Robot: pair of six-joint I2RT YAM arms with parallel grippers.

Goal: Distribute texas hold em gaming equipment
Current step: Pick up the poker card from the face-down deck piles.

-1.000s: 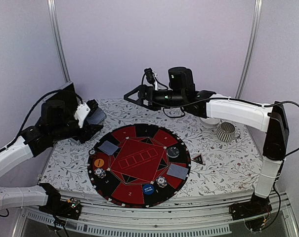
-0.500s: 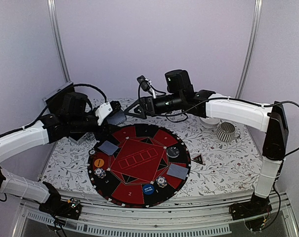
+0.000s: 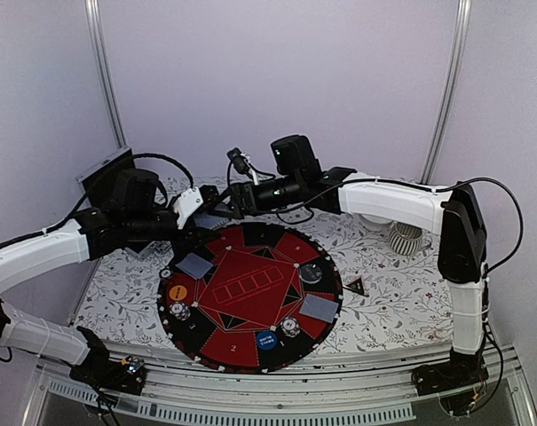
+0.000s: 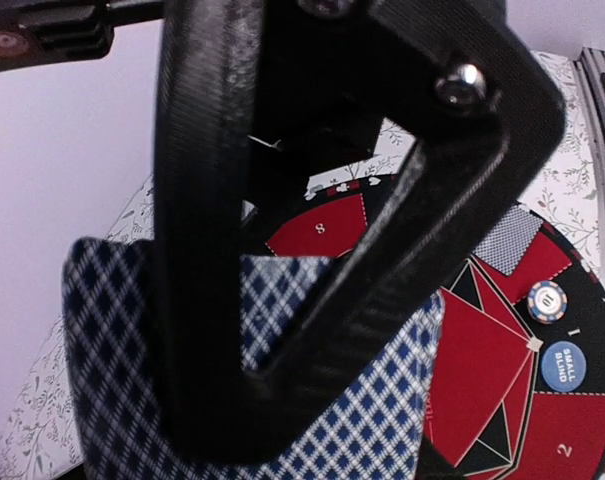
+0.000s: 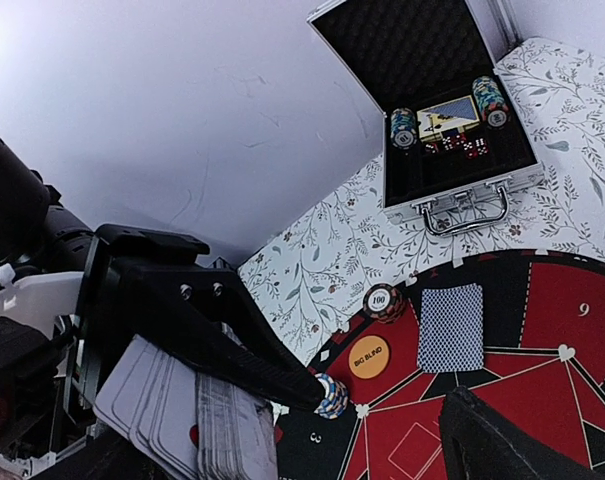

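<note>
Your left gripper (image 3: 206, 213) is clamped on the deck of playing cards (image 4: 382, 425) and holds it above the far left rim of the round mat (image 3: 241, 311). Your right gripper (image 3: 225, 201) sits right at that deck with its jaws apart and the cards between them.

You look to be mid-deal: one arm offers the deck and the other comes to take a card from it. Two dealt cards (image 3: 194, 264) lie face down on the mat, one far left and one near right, so most seats probably lack theirs. For the next move, close the right jaws on a single card only, then draw it off flat so its neighbours do not come with it. Keep the left grip firm while you pull.

Only the right wrist view shows you the chip stacks inside the open aluminium case (image 5: 447, 130) at the far left of the table. It also shows the deck's edges slightly fanned. The left wrist view gives you the diamond-patterned backs close up, but the right gripper's fingers block much of the frame.

Only the top view shows you the ribbed cup (image 3: 408, 237) at far right. It also shows:
- the orange button (image 3: 177, 290) and the blue button (image 3: 266, 339) together
- the chips (image 3: 179, 311) around the rim
- the triangle marker (image 3: 355, 286) just off the mat's right edge
</note>
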